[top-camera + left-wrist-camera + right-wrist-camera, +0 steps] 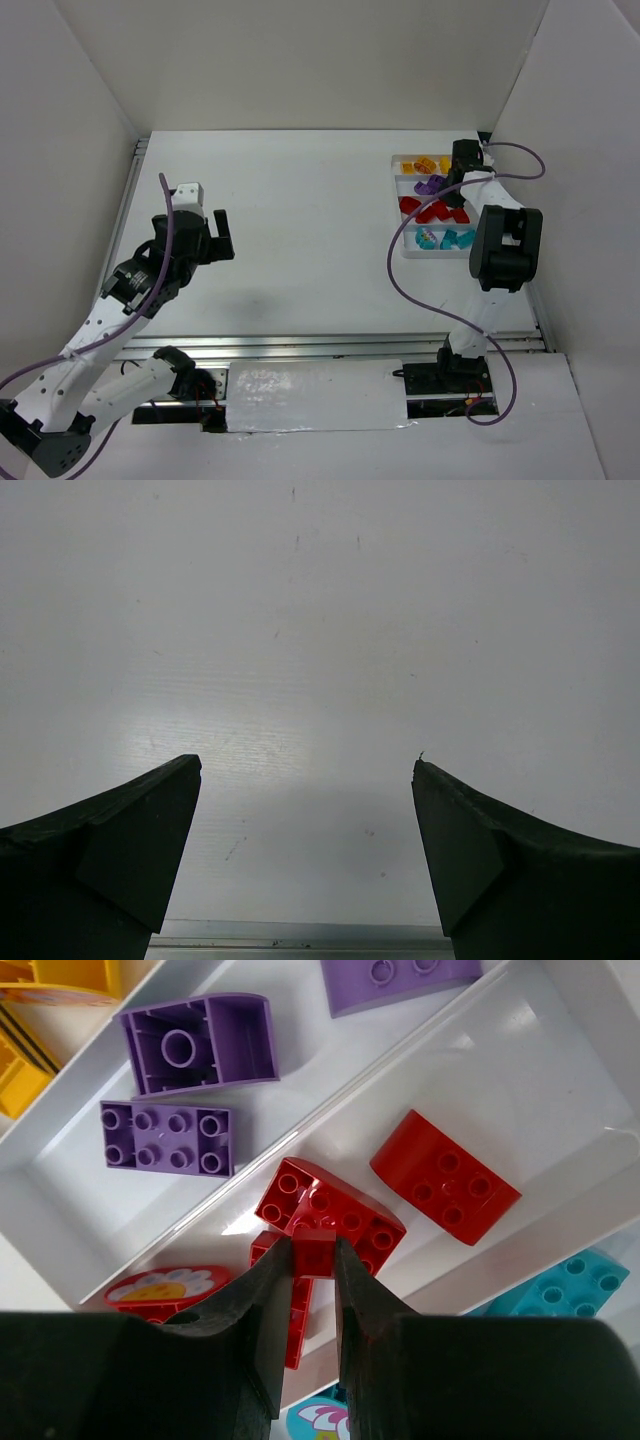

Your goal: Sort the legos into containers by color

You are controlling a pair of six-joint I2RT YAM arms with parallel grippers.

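Black fingers [255,1310] of the right pincer [313,1248] fill the bottom of its wrist view, pinched shut on a small red brick [316,1256] inside the red lane of the white tray [60,1215]. Just behind it lies a rounded red one [330,1208], studs up. Another red brick [445,1175] sits apart to the right, and a red piece [165,1285] printed with a white-and-yellow flower lies left of the fingers. Across the low wall, three purple bricks [168,1138] share the next lane, the upturned one [200,1045] showing its hollow underside. Yellow bricks [55,975] lie beyond, teal ones [560,1285] on the other side. Well apart, the left pincer [307,770] stands wide open, holding nothing, over the white tabletop [320,600].
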